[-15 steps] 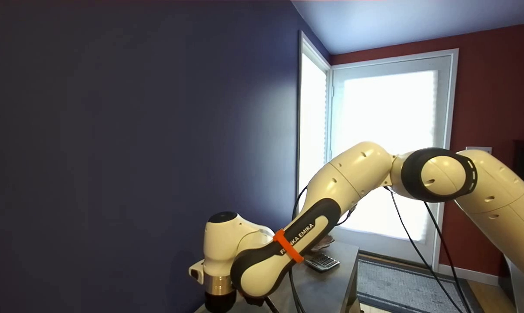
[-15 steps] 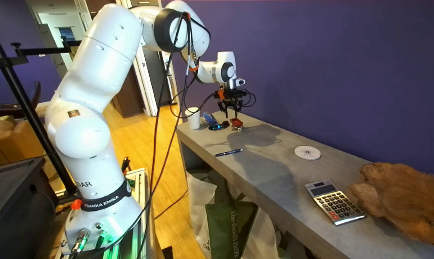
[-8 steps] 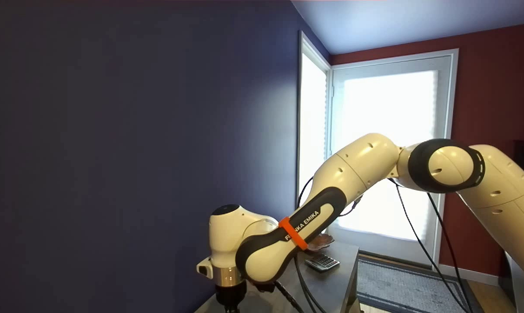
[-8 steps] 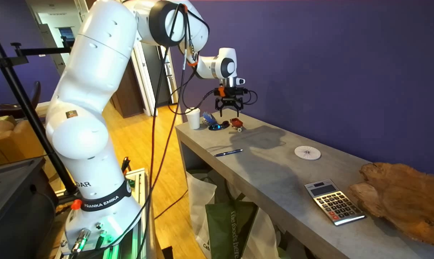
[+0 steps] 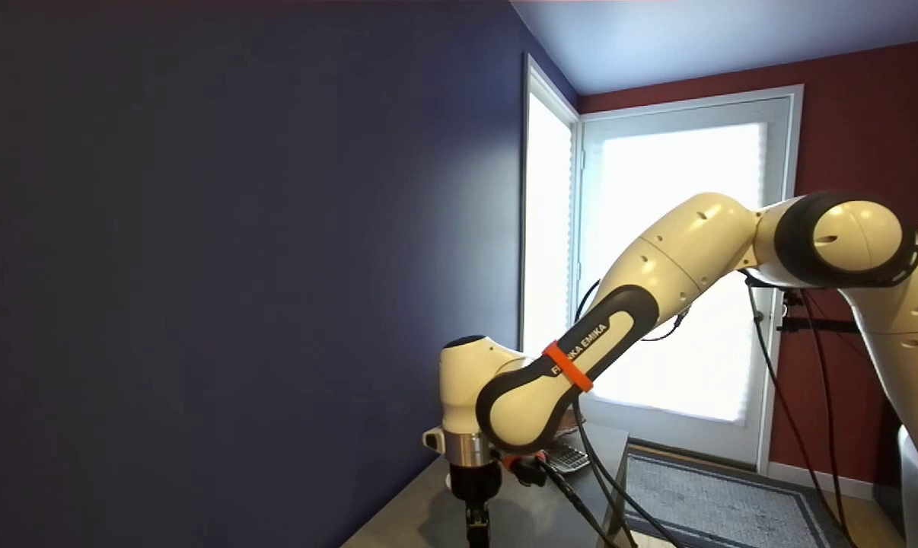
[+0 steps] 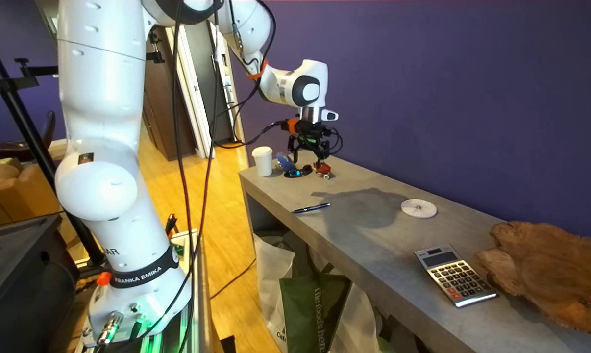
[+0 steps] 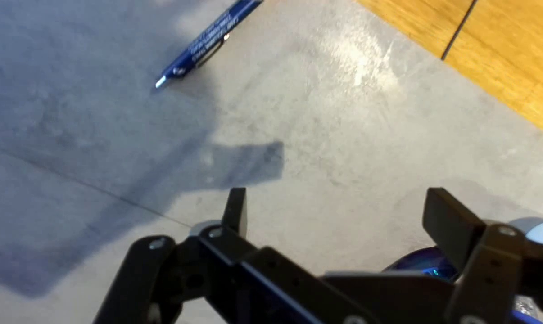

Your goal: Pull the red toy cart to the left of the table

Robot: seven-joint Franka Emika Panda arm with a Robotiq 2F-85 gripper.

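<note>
The red toy cart (image 6: 323,169) stands on its small wheels near the far end of the grey table (image 6: 369,230) in an exterior view. My gripper (image 6: 307,162) points down there, above the table; one fingertip overlaps the cart's upper edge in the picture, and I cannot tell whether it touches. In the wrist view the gripper (image 7: 337,202) is open, with tabletop and part of the dark sunglasses between its fingers. The cart is out of view in the wrist view. In an exterior view the gripper (image 5: 477,529) is cut by the lower edge, and no cart shows.
Dark sunglasses (image 6: 298,171), a blue object (image 6: 284,161) and a white cup (image 6: 263,162) stand left of the cart. A blue pen (image 6: 311,208), a white disc (image 6: 418,208), a calculator (image 6: 456,277) and a brown wooden piece (image 6: 555,274) lie nearer. A purple wall (image 6: 447,122) runs behind.
The arm has drawn back: its elbow rises and leans toward the base, and the gripper shifts right in an exterior view. The gripper has opened fully. The cart has not visibly moved.
</note>
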